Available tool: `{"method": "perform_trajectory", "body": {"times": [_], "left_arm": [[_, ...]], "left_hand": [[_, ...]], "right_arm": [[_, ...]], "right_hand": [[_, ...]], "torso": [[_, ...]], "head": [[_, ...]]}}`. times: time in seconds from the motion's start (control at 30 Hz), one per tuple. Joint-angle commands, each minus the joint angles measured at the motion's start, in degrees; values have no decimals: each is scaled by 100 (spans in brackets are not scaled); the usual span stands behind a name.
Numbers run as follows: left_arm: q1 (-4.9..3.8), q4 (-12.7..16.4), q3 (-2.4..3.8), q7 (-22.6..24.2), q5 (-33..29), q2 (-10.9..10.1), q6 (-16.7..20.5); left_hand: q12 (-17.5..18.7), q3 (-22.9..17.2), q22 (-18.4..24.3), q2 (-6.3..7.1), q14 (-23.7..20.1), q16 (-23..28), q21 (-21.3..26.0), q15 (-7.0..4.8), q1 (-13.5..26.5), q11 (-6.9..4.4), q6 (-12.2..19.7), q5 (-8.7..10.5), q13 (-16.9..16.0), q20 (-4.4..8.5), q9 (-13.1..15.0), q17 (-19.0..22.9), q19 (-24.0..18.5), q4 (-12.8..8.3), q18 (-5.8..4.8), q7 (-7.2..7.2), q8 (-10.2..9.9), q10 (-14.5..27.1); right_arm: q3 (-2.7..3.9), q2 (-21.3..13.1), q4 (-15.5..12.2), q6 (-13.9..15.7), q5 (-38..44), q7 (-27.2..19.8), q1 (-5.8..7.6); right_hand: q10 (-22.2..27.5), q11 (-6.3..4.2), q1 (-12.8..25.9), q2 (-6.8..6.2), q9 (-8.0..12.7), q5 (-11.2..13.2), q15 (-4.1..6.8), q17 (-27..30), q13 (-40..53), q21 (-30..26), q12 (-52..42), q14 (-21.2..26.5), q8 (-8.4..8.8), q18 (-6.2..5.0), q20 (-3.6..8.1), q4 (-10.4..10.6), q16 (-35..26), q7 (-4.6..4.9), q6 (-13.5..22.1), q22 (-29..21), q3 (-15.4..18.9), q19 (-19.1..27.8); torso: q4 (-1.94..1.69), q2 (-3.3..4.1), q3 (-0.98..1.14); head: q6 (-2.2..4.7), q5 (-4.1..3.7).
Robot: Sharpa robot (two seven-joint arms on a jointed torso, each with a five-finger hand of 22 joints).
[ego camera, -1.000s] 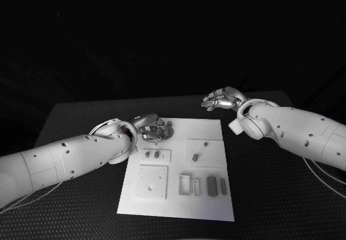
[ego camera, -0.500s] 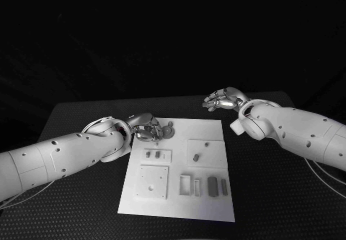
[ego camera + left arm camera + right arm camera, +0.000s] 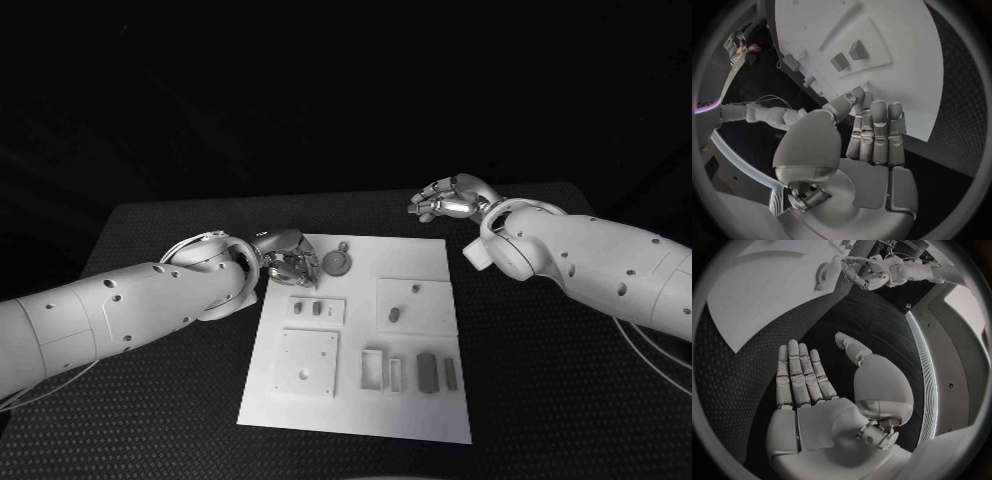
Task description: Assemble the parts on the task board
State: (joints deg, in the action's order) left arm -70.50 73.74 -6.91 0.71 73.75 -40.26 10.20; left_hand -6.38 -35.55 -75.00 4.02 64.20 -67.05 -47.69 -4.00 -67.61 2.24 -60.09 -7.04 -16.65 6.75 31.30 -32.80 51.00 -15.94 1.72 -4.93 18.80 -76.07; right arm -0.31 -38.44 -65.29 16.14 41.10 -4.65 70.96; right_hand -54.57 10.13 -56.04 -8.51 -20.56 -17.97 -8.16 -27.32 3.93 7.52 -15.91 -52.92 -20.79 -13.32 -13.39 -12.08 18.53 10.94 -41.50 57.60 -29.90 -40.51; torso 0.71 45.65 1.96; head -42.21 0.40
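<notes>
The white task board (image 3: 361,400) lies in the middle of the table. A round toothed part (image 3: 336,262) lies near its far left corner. My left hand (image 3: 293,262) hovers at that corner just beside the round part and holds nothing; in the left wrist view its fingers (image 3: 876,132) are straight over the board's edge (image 3: 898,65). My right hand (image 3: 450,198) hangs above the table beyond the board's far right corner, empty, with its palm (image 3: 817,415) flat. Small dark parts (image 3: 307,309) stand in a raised plate, and others (image 3: 392,315) lie on the plate to the right.
A square plate with holes (image 3: 306,362) sits on the board's near left. Upright frames (image 3: 381,370) and two dark bars (image 3: 434,370) stand at the near right. Black table (image 3: 562,380) surrounds the board.
My left hand has drawn back to the left off the round toothed part, which now lies uncovered on the board. The right hand has barely moved.
</notes>
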Motion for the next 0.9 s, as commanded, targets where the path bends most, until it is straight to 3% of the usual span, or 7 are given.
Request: {"method": "perform_trajectory", "body": {"times": [0.03,0.9], "left_arm": [[-5,10,2,-10,178,-11,-87],[-2,28,-6,-93,169,-2,-386]], "left_hand": [[33,-12,-111,-10,25,-26,-21,3,41,8,-69,-13,-3,268,11,-6,27,-24,86,-45,20,-33],[49,-15,-115,-16,20,-41,-37,3,38,8,-69,-4,-2,273,10,-11,35,-23,87,-47,12,-38]], "right_arm": [[2,0,-10,-81,-7,-43,-3],[2,10,-1,-85,-7,-46,-3]], "right_hand": [[-51,-3,26,-5,5,-20,-33,9,0,-27,21,21,-21,-39,-6,22,-40,120,5,7,12,-32],[-52,-3,23,-1,9,-19,-33,10,0,-38,25,22,-23,-39,-6,20,-40,118,5,14,12,-35]], "torso": [[1,2,2],[6,2,3]], "head": [[3,13],[-29,4]]}}
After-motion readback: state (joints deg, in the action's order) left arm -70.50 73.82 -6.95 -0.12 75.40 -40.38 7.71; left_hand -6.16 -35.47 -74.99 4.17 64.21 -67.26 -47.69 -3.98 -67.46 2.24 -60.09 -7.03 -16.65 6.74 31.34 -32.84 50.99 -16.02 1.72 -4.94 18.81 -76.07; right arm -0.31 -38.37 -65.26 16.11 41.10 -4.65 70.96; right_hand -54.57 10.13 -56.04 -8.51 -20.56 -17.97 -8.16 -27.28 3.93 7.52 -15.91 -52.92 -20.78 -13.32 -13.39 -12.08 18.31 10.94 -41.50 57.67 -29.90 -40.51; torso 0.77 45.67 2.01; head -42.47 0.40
